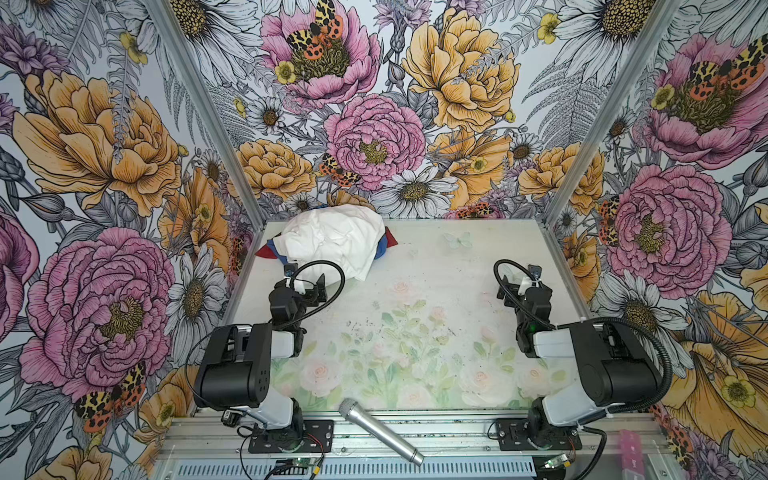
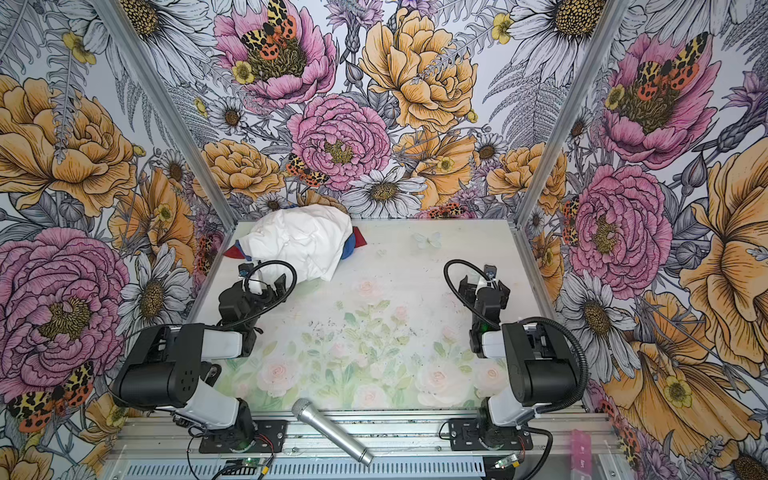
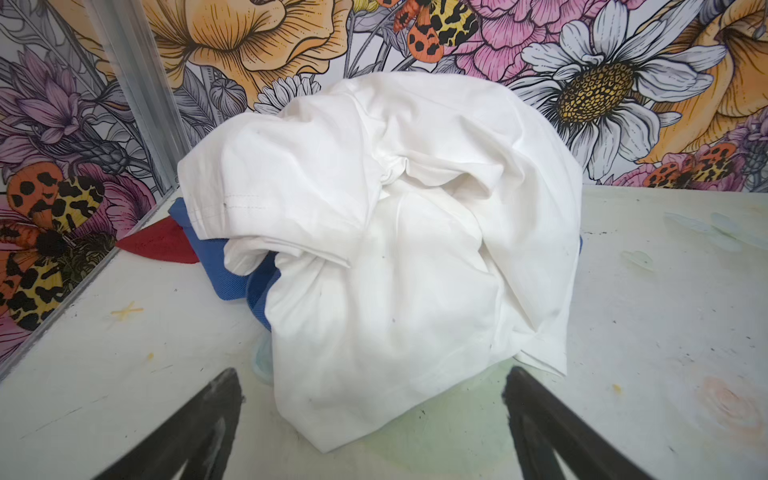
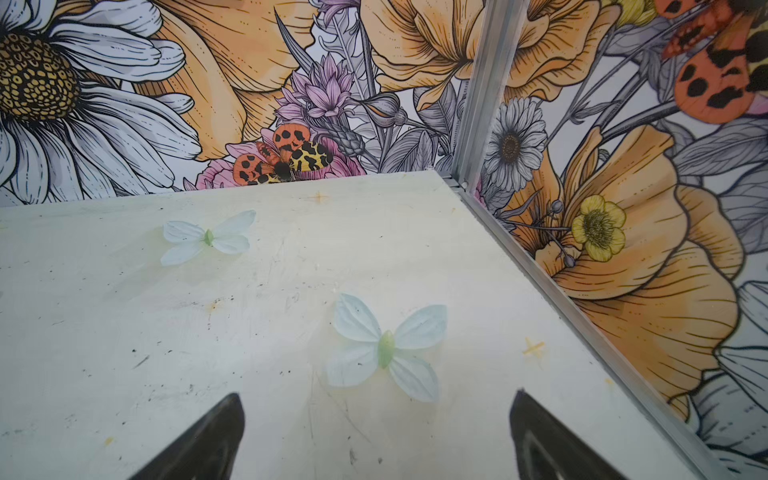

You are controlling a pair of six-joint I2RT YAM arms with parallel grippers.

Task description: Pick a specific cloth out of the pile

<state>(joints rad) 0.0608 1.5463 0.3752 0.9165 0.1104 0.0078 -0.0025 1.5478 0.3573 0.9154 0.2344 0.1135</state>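
– silver microphone (image 1: 380,432) lies closest, slanted across the front rail between the two arm bases. what's beyond it?

– the table (image 1: 436,270), pale with faded roses on it, and the pile (image 1: 332,241) in its far left corner, up against the floral wall.

– what's in that heap?

– mostly a white cloth (image 3: 395,249), crumpled and draped over the top. a royal-blue cloth (image 3: 232,282) peeks out from beneath it.

– and the one we're after?

– the red cloth (image 1: 266,250) sits at the bottom, nearly all covered. in both top views only two red tips show, flat on the table, one at the pile's left edge and one at its right. the left wrist view shows the left tip of the red cloth (image 3: 160,247) by the foot of the side wall, touching the blue.

– left arm?

– the left gripper (image 3: 372,374) is right at the pile's near edge. its fingers are spread wide and hold nothing. the white cloth's near fold lies on the table between them, with a gap to each finger.

– right arm?

– the right gripper (image 4: 377,395) is also spread wide and empty. it's over bare table near the right wall, well apart from the pile, with a pale butterfly figure (image 4: 386,349) on the table just ahead of it.
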